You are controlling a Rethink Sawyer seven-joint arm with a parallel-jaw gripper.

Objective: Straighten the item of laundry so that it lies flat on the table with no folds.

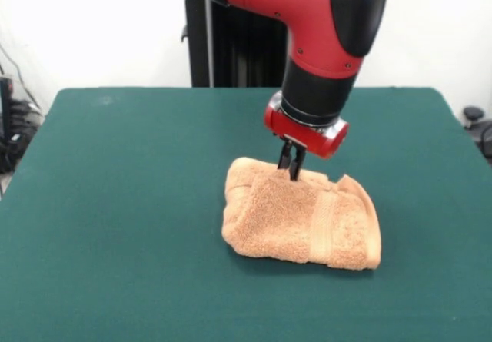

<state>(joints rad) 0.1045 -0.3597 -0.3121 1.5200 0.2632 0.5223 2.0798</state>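
The orange-tan towel (280,219) lies folded over on itself in a thick bundle on the green table (115,204), right of the middle. Its flat woven band (324,227) runs across the right part, and the right end bulges up. My gripper (292,171) comes down from the red and black arm onto the towel's far top edge. Its two thin black fingers are close together and pinch the cloth there.
The black pedestal (231,46) stands behind the table's far edge. Cables and dark gear (11,127) sit off the table at the left, and a dark object (477,123) sits off the right edge.
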